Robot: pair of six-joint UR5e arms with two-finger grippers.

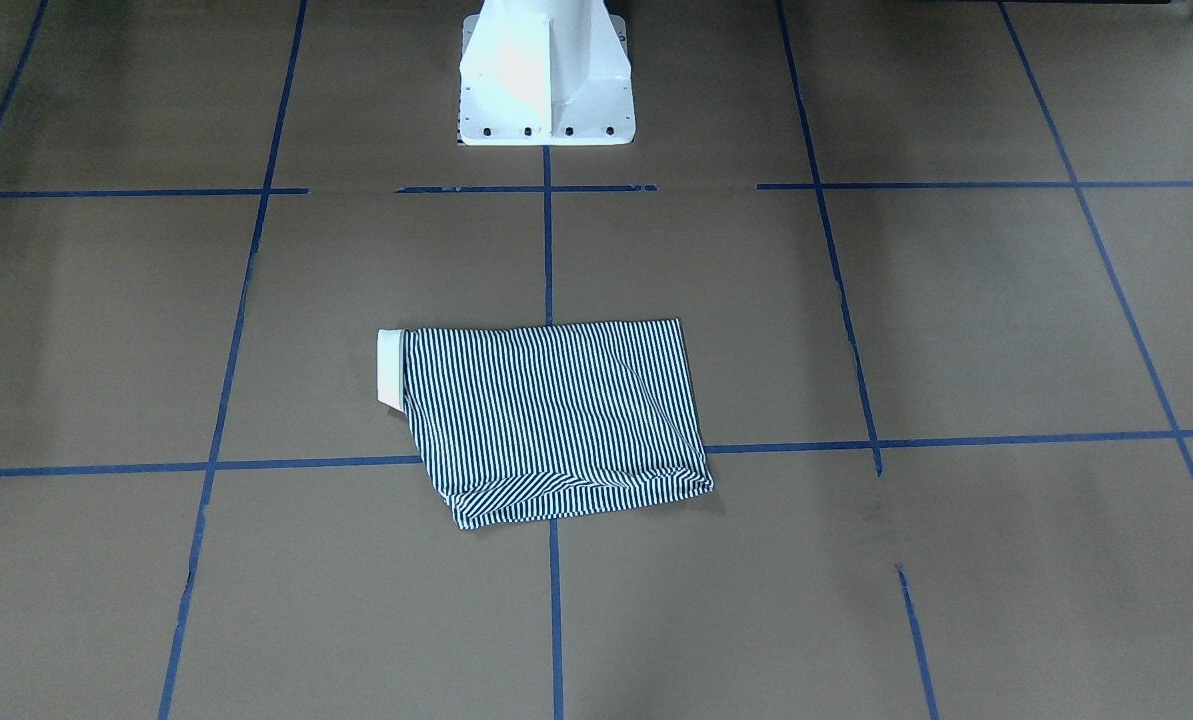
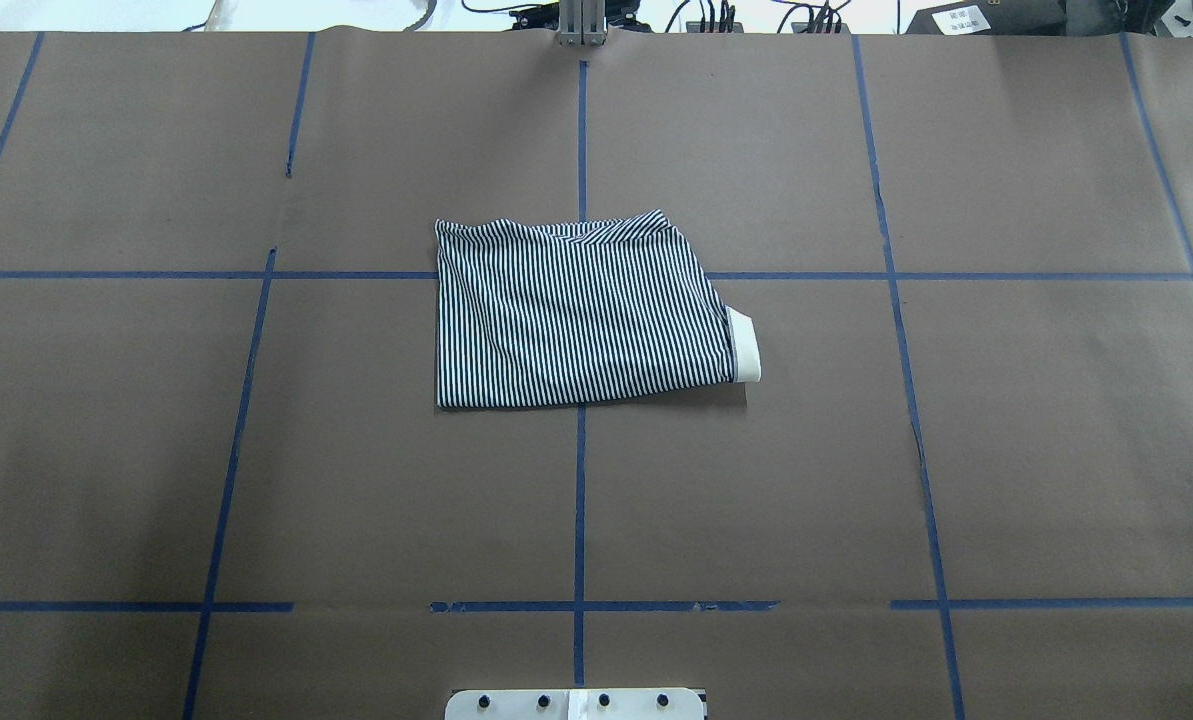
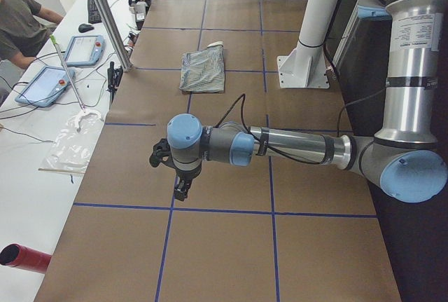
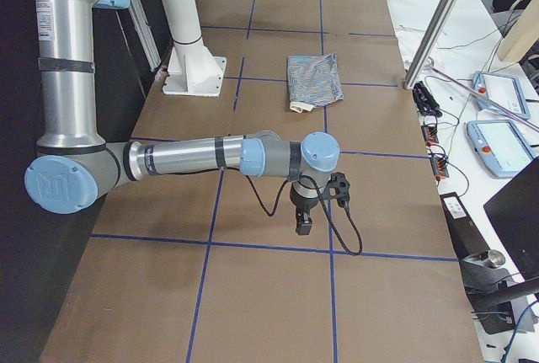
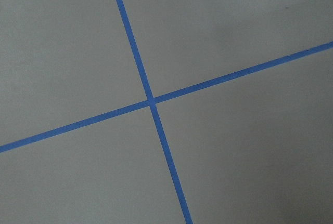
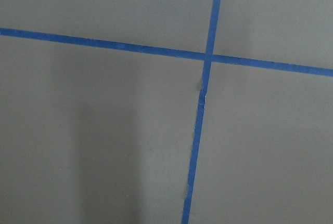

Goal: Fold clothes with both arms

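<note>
- I'm looking at the table, covered in brown paper gridded with blue tape.
- The left arm stretches low over the table's left end, and the right arm does the same at the right end.
- The polo shirt lies folded mid-table, well apart from both arms, its collar poking out on the right.
- The left gripper and right gripper point down over bare paper. I cannot tell how far either is open.
</note>
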